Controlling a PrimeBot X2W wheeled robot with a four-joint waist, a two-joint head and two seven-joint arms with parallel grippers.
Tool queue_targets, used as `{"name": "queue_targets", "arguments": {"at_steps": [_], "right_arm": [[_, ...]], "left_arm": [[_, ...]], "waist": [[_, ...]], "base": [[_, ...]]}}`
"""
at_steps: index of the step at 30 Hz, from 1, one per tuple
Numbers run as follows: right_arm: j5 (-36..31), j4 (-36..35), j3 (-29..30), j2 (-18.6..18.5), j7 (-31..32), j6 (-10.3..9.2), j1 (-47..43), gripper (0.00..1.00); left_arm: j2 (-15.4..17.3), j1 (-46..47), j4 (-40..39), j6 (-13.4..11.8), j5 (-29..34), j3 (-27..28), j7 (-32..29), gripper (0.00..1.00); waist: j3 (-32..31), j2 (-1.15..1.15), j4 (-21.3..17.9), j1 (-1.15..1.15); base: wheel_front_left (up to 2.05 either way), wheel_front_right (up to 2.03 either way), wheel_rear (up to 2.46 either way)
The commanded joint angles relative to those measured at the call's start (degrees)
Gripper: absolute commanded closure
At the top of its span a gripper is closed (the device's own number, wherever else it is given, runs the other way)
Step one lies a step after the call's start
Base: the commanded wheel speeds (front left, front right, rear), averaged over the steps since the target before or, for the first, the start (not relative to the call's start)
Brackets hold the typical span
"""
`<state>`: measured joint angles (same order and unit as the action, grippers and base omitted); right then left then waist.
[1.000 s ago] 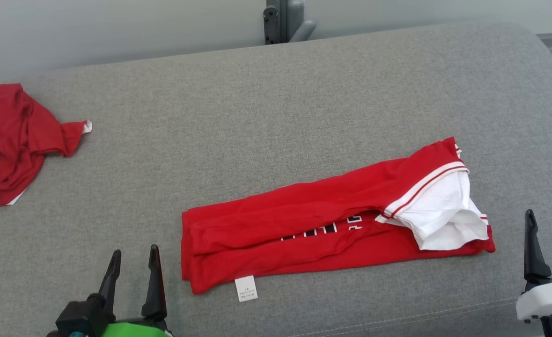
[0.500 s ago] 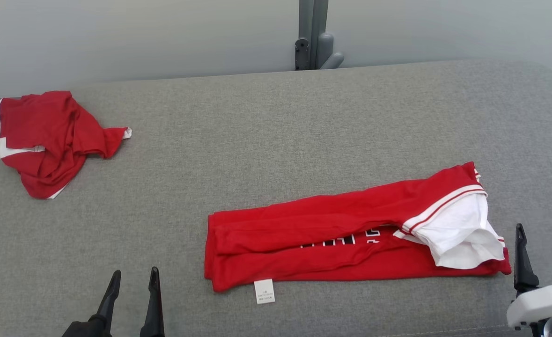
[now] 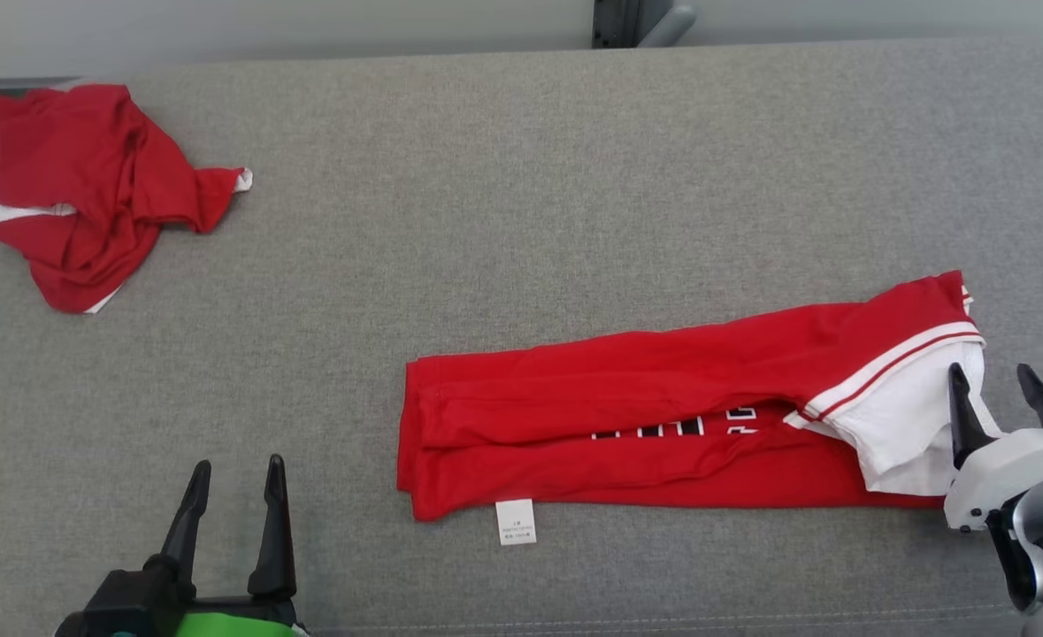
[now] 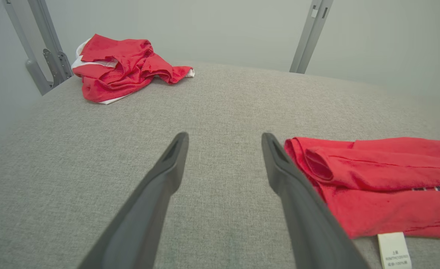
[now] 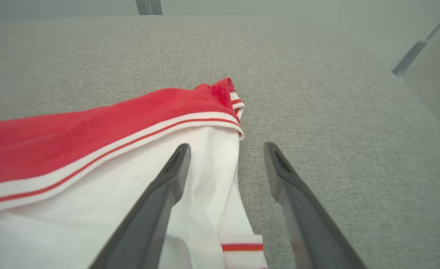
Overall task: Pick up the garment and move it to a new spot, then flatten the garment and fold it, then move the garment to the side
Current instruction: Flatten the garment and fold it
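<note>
**Garment lies folded between two wide-open pincers**

Long folded red jersey garment stretches across the near right part of the grey woven-fabric worktop. Its right end rises slightly toward the far side.

The right pincer sits at that right end, spread wide and holding nothing. In the right wrist view, one dark finger lies over the garment's white sleeve panel, and the other lies over bare worktop just past the hem. Whether either finger touches the cloth cannot be told.

The left pincer is near the front edge, to the left of the garment's folded end and apart from it. It is equally wide open and empty.

The cloth is soft and matte, doubled lengthwise into rolled folds. The white panel is edged with a thin red stripe. A small white care label sticks out from the near edge, its print too small to read. Dark and white lettering shows in the gap between two folds, mostly covered.

A crumpled red and white garment is heaped at the far left corner, well apart. A grey metal post is cut off by the top edge.
</note>
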<state>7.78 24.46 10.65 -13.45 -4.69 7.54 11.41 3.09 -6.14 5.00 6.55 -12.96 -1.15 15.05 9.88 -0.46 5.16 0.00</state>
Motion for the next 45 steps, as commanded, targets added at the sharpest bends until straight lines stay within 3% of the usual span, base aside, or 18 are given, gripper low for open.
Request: {"name": "queue_targets", "arguments": {"at_steps": [1, 9, 15, 16, 17, 18, 27, 33, 39, 45], "right_arm": [[1.6, 1.8, -1.0, -0.7, 1.0, -0.11, 2.0, 0.0], [5.1, 10.1, -2.5, -2.5, 2.7, -0.11, 7.0, 0.0], [11.8, 14.8, -7.9, -2.1, 8.6, -0.05, 7.6, 0.0], [13.6, 15.0, -9.0, -1.9, 9.6, -0.04, 7.6, 0.1], [15.8, 15.1, -9.6, -1.9, 10.6, -0.04, 7.5, 0.66], [17.6, 14.9, -10.3, -2.1, 11.4, -0.03, 7.3, 1.0], [29.6, 9.9, -12.4, -7.3, 13.1, -0.14, 5.0, 1.0], [33.8, 8.9, -8.0, -13.8, 13.3, -0.17, 6.4, 1.0], [33.0, 11.0, -1.7, -19.3, 13.9, -0.11, 8.1, 1.0], [33.4, 2.6, -2.7, -18.3, 14.5, -0.08, 4.9, 1.0]], "left_arm": [[-0.1, 1.4, -0.1, 0.3, 0.3, 0.7, 0.2, 0.0], [-0.2, 3.2, -0.6, 0.7, 0.9, 3.2, 0.2, 0.0], [-0.2, 3.8, -0.5, 0.9, 0.7, 3.7, 0.2, 0.0], [-0.2, 3.9, -0.4, 0.9, 0.5, 3.6, 0.2, 0.0], [-0.2, 3.8, -0.3, 0.9, 0.3, 3.4, 0.2, 0.0], [-0.2, 3.8, -0.2, 0.8, 0.1, 3.2, 0.2, 0.0], [-0.2, 2.3, 0.2, 0.3, -0.5, 3.1, 0.2, 0.0], [-0.2, 1.8, 1.3, 0.2, -0.6, 2.7, 0.2, 0.0], [-0.2, 2.2, 2.7, 0.0, -0.6, 1.8, 0.2, 0.0], [-0.2, 0.7, 3.2, -1.1, -2.8, 1.1, 0.2, 0.0]], "waist": [[4.9, 0.46, 1.7, 0.0], [9.4, 0.46, 2.2, 0.0], [9.8, 0.46, 1.9, 0.0], [9.7, 0.46, 1.9, 0.0], [9.5, 0.46, 1.9, 0.0], [9.3, 0.46, 1.8, 0.0], [7.0, 0.46, 0.6, 0.0], [5.5, 0.46, 0.0, 0.0], [4.3, 0.46, 0.9, 0.0], [1.9, 0.46, 2.2, 0.0]], "base": [[0.0, 0.0, 0.0], [0.0, 0.0, 0.0], [0.0, 0.0, 0.0], [0.0, 0.0, 0.0], [0.0, 0.0, 0.0], [0.0, 0.0, 0.0], [0.0, 0.0, 0.0], [0.0, 0.0, 0.0], [0.0, 0.0, 0.0], [0.0, 0.0, 0.0]]}}
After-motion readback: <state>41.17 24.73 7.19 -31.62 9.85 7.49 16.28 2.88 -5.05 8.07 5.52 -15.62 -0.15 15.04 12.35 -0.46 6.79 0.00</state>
